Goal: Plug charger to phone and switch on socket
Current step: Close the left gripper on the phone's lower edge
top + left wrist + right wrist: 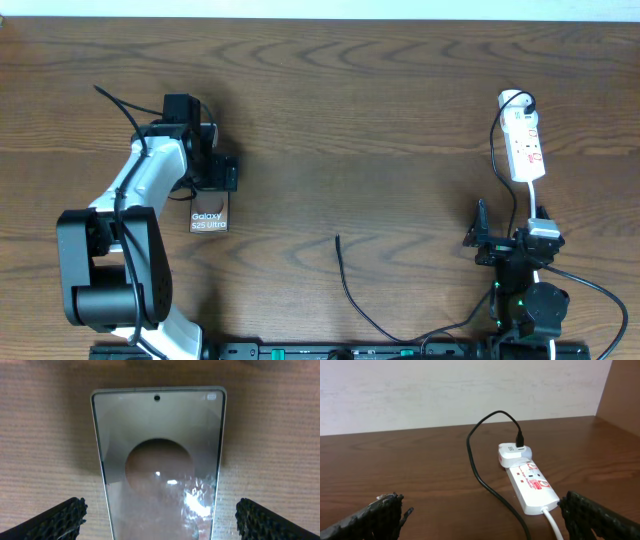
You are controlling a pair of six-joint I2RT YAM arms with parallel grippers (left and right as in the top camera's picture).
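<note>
The phone lies flat on the tabletop at the left. The left fingers are spread wide, 1 on each side of it, gripping nothing. The charger ends loose near the tabletop's middle, its tip well apart from the phone. At the far right the socket carries a white adapter. The right fingers hang apart short of it, empty. The risks, as I judge them: an off-centre squeeze could skid the phone across the smooth wood, and the thin, limp charger tip could twist and miss the port.
</note>
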